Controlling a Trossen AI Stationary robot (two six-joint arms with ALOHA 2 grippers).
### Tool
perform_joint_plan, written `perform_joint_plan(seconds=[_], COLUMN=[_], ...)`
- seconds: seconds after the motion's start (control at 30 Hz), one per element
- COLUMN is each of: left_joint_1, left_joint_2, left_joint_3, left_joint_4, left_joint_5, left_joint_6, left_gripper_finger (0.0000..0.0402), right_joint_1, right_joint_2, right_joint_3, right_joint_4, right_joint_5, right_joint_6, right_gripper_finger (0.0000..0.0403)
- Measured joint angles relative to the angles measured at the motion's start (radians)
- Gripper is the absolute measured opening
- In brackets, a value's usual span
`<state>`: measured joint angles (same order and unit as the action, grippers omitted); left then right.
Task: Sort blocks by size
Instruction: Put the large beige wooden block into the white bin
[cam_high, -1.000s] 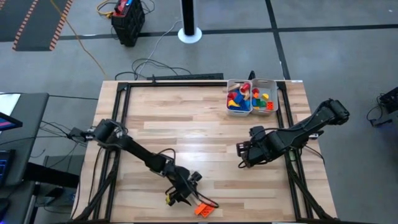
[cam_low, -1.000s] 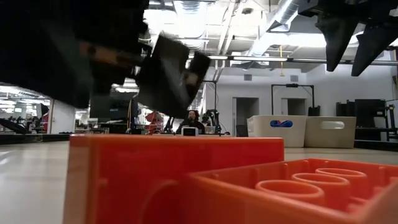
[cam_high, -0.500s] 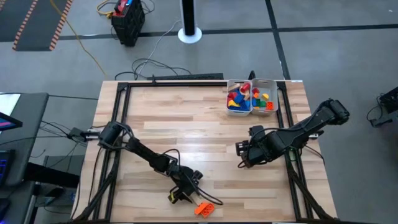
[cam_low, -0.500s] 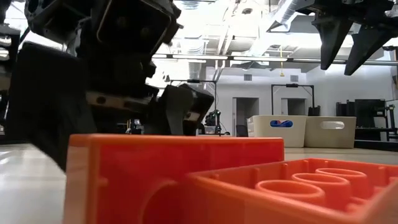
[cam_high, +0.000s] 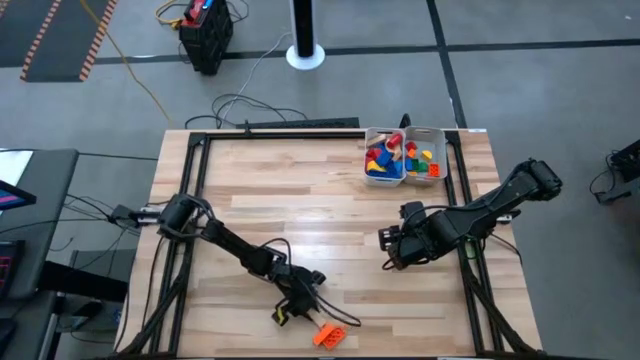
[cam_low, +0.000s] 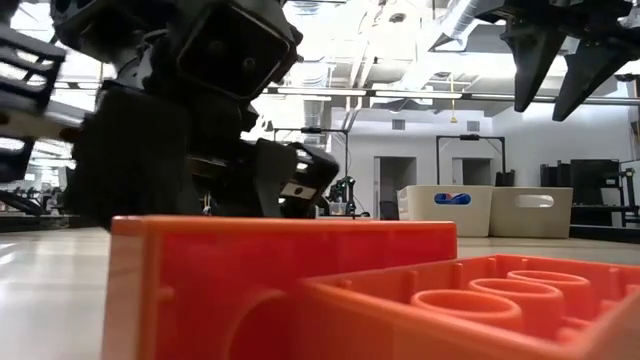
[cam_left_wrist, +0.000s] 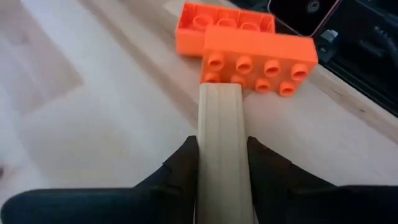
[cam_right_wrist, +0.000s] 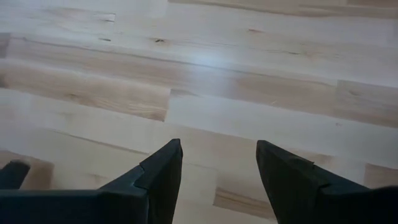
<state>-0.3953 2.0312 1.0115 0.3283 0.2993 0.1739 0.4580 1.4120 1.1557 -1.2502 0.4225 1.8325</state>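
— What was cut off? How many bricks?
— Two orange bricks (cam_left_wrist: 249, 46) were counted at the tabletop's (cam_high: 300, 190) near edge; the wooden bar's (cam_left_wrist: 222, 149) near end was cut off, clamped in the left tool (cam_left_wrist: 222, 168).
— The right tool (cam_right_wrist: 217, 168)?
— Held apart, empty.

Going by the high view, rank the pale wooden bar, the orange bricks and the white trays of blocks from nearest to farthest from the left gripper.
1. Pale wooden bar: between the left gripper fingers.
2. Orange bricks: just beyond it, at the table's near edge.
3. White trays of blocks: far corner, on the right arm's side.

Wooden bar (cam_left_wrist: 221, 155) near end cut off; tray (cam_high: 404, 155) blocks indistinct.
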Motion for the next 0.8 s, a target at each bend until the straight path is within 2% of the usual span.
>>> perform_joint_plan(seconds=[0.17, 0.33, 0.5, 0.63, 0.7, 0.8], left_joint_1=[0.071, 0.203, 0.372, 0.478, 0.517, 0.566], left_joint_2=[-0.081, -0.171, -0.251, -0.333, -0.362, -0.394], left_joint_3=[-0.005, -0.006, -0.006, -0.006, -0.006, -0.006], left_joint_4=[-0.158, -0.269, -0.308, -0.295, -0.287, -0.264], left_joint_5=[0.001, -0.015, -0.006, 0.012, 0.015, 0.022], left_joint_6=[-0.003, 0.004, -0.139, -0.217, -0.254, -0.342], left_gripper_finger=[0.01, 0.01, 0.01, 0.01, 0.01, 0.01], right_joint_1=[-0.011, -0.023, 0.007, 0.036, 0.038, 0.018], right_joint_2=[-0.008, -0.014, -0.017, -0.063, -0.095, -0.146], right_joint_3=[0.031, 0.065, 0.062, -0.006, -0.055, -0.136], right_joint_4=[0.003, 0.017, 0.015, 0.052, 0.124, 0.291], right_joint_5=[0.005, 0.025, 0.025, 0.052, 0.085, 0.129], right_joint_6=[-0.01, -0.115, -0.13, -0.156, -0.228, -0.433], right_gripper_finger=[0.0234, 0.0234, 0.0232, 0.0218, 0.0211, 0.0203])
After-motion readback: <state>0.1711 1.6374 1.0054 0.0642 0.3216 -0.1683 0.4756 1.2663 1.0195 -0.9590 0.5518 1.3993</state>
